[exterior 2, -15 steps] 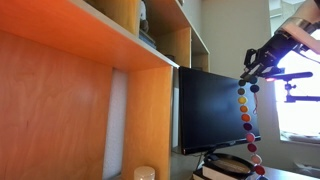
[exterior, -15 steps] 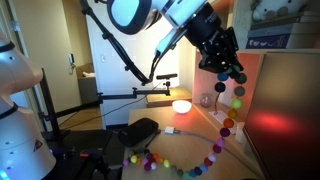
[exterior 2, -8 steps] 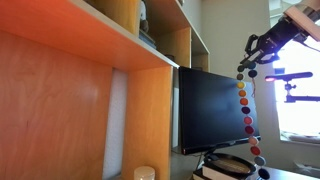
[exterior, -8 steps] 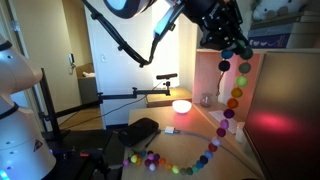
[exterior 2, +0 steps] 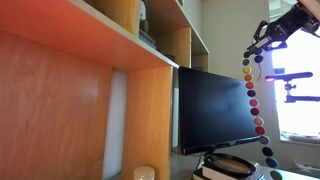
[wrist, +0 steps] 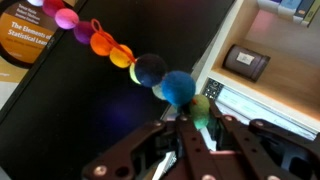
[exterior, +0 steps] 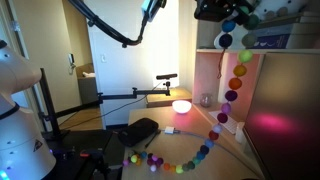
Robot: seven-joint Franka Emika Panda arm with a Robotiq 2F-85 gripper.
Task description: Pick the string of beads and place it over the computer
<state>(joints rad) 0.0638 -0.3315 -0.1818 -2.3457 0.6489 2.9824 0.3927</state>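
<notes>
Gripper (exterior: 228, 16) half cropped at top edge; jaws pinch string of beads (exterior: 233, 92).

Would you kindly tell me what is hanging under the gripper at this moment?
The string of beads hangs from the gripper down to the desk, where its tail curls near a black lump. The pinched bead itself is partly covered by the gripper.

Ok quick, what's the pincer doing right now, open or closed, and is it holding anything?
The pincer: closed on one end of the string of beads, with the rest of the strand hanging below it.
</notes>
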